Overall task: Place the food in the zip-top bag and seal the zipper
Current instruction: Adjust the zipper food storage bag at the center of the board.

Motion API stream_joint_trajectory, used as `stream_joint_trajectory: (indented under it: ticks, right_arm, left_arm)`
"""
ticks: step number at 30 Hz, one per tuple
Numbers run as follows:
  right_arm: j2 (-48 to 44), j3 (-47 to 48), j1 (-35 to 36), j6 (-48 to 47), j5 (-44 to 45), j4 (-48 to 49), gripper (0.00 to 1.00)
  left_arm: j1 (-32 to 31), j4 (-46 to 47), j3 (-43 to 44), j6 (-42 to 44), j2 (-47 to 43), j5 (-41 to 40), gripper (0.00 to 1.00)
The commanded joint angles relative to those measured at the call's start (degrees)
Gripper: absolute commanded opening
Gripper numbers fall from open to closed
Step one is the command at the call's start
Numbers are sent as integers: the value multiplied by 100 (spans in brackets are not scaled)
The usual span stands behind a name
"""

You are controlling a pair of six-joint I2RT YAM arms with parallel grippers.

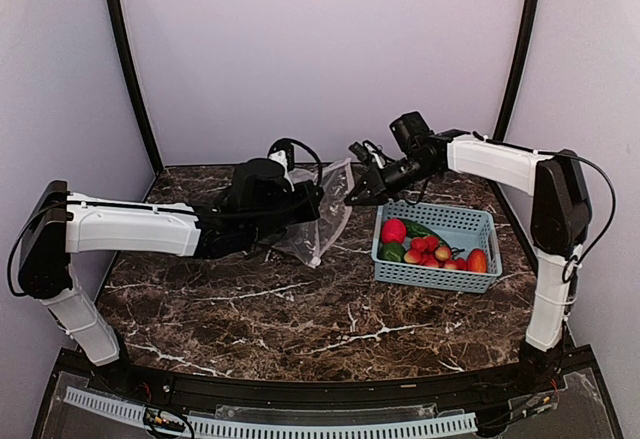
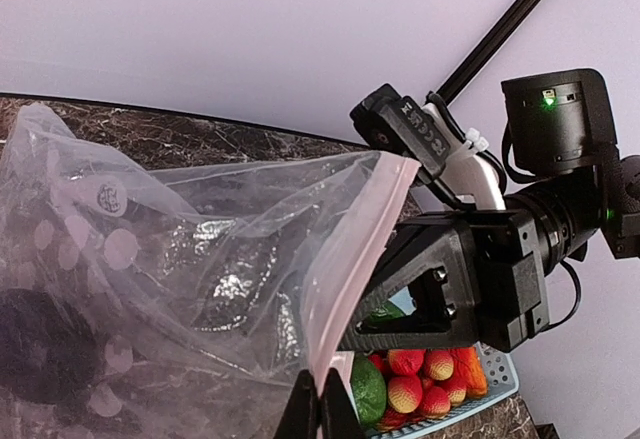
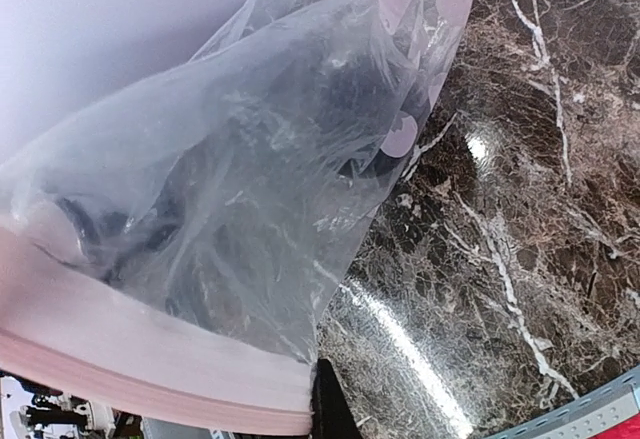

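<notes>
The bag point(image 1: 325, 221) hangs lifted off the desk point(image 1: 250, 309) at the centre of the overhead view, just left of the blue basket point(image 1: 435, 279). All the food point(image 1: 430, 249) lies in that basket, and none of it shows in the bag.

The left tool point(image 2: 320, 404) is pinched fully shut on the pink zipper point(image 2: 365, 239), at the bottom centre of the left wrist view. The right tool point(image 1: 352, 197) is also closed. In its own wrist view the strip ends right against its dark finger at the bottom of the frame, so it appears to have the mouth edge too, though whether it has caught one lip or both cannot be told.

The step in hand looks like spreading the mouth open. To do it well, each tool should hold a different lip, and the two should draw apart slowly, across the strip rather than along it, so the seal peels open instead of the film stretching. The bag's lower part should sag freely, and the mouth should face right, toward the basket. If both lips come along with one tool, that tool should release and take a thinner bite.
</notes>
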Motion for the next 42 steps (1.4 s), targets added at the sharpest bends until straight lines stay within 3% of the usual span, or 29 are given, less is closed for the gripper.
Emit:
stream_joint_trajectory:
  ticks: [1, 4, 6, 9, 15, 19, 23, 26, 30, 34, 38, 42]
  right_arm:
    - [-57, 474, 39, -182, 163, -391, 0]
    - [-457, 601, -3, -436, 125, -698, 0]
    - [-741, 429, 8, -498, 254, -638, 0]
    - [-776, 299, 6, -509, 399, -720, 0]
    - [-761, 353, 7, -509, -64, -613, 0]
    - [-774, 867, 34, -574, -817, -679, 0]
    - [-575, 1681, 94, -765, -1009, -901, 4]
    - [-323, 2045, 158, -789, -1131, -874, 10]
    - [-184, 2441, 172, -911, -1225, -948, 33]
    - [-538, 2573, 23, -1623, -838, -1325, 51]
    - [-1337, 2063, -390, -2327, -599, -1570, 70]
    - [-2145, 920, -1014, -3178, -170, -1698, 74]
  left_arm:
    - [57, -220, 53, 296, -455, -262, 1]
    - [168, -873, 438, 919, -630, -520, 1]
    - [303, -1920, 824, 1346, -705, -932, 1]
    - [442, -2235, 988, 2061, -937, -1535, 1]
    - [447, -2269, 1162, 2328, -973, -984, 1]
    - [447, -2542, 1354, 2428, -864, -836, 1]
    - [539, -3251, 1822, 2801, -811, -1000, 1]
    - [732, -3795, 2349, 3084, -811, -1160, 1]
    - [784, -4145, 2764, 3711, -963, -1394, 1]
    - [796, -4583, 3184, 4217, -867, -1360, 1]
    - [798, -4769, 3237, 4240, -689, -871, 1]
    - [798, -4497, 2880, 4067, -440, -183, 1]
